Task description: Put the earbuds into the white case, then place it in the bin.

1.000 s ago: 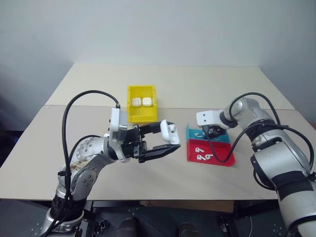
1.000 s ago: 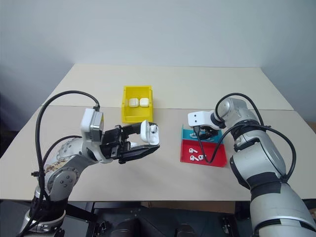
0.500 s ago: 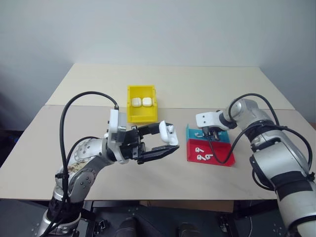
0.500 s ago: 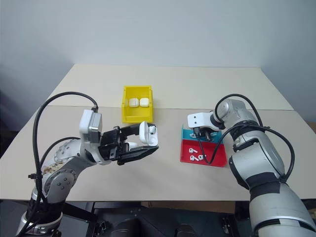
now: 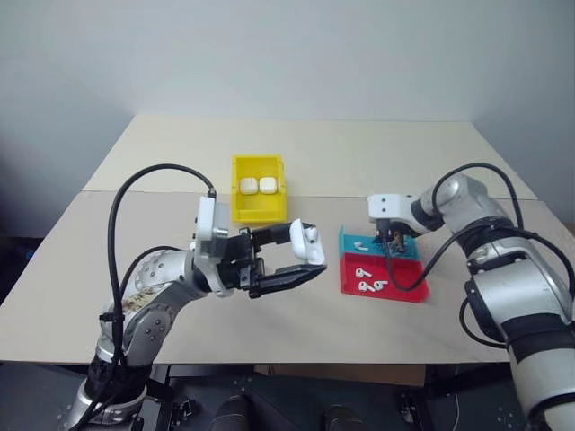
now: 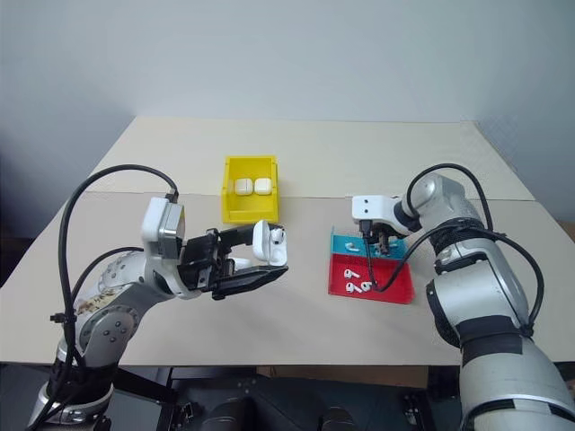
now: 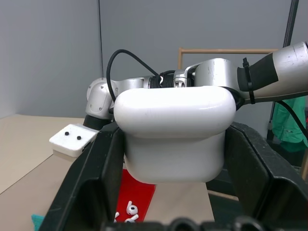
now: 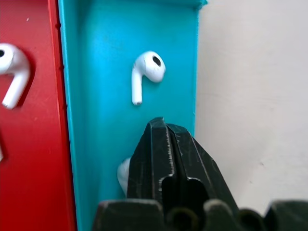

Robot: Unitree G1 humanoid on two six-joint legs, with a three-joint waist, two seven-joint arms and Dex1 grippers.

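Right gripper (image 8: 166, 144): fingers together over teal tray (image 8: 96, 72), white earbud (image 8: 124, 174) peeking at their side; held or merely touched — cannot tell.
Second earbud (image 8: 144, 72) lies free in tray, about 12 o'clock from fingertips in right wrist view, stem along tray length.
Left gripper (image 5: 301, 260): clamped on white case (image 5: 305, 241), lid up, raised at table centre, roughly 9 o'clock from tray.
Bin (image 5: 258, 214): 11 o'clock of case, two cases inside.
Right arm nearer earbuds.
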